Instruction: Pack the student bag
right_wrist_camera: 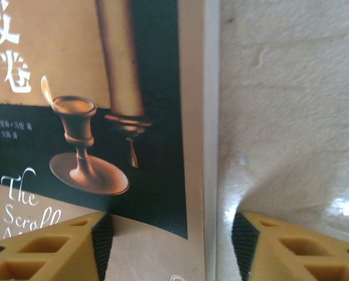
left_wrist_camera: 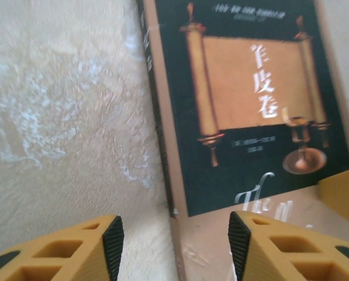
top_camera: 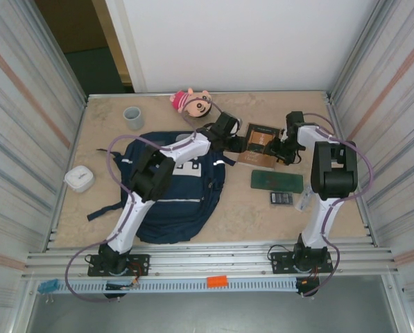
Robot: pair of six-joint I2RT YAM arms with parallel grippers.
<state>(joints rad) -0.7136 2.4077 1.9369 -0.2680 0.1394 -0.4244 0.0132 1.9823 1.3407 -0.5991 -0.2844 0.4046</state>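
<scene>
Premises were a robotics test cell. The tabletop (top_camera: 241, 215) was boxed in by ribbed metal side panels (top_camera: 26, 118) and a plain white back board (top_camera: 234, 41). A cabled left arm (top_camera: 130, 215) and right arm (top_camera: 322, 211) were bolted to an aluminium rail (top_camera: 213, 261) along its near edge.

We see a doll (top_camera: 193, 104), cup (top_camera: 133, 118), white box (top_camera: 79, 179), book (top_camera: 259, 137) and green case (top_camera: 277, 181) on the tabletop (top_camera: 241, 211).

Book (top_camera: 261, 142) flat on table (top_camera: 248, 215), between left pincer (left_wrist_camera: 175, 237) and right pincer (right_wrist_camera: 172, 237), one side edge under each. Left of left pincer and nearer: backpack (top_camera: 182, 201). Beyond left pincer: doll (top_camera: 193, 104). Nearer than right pincer: flat case (top_camera: 277, 181).
</scene>
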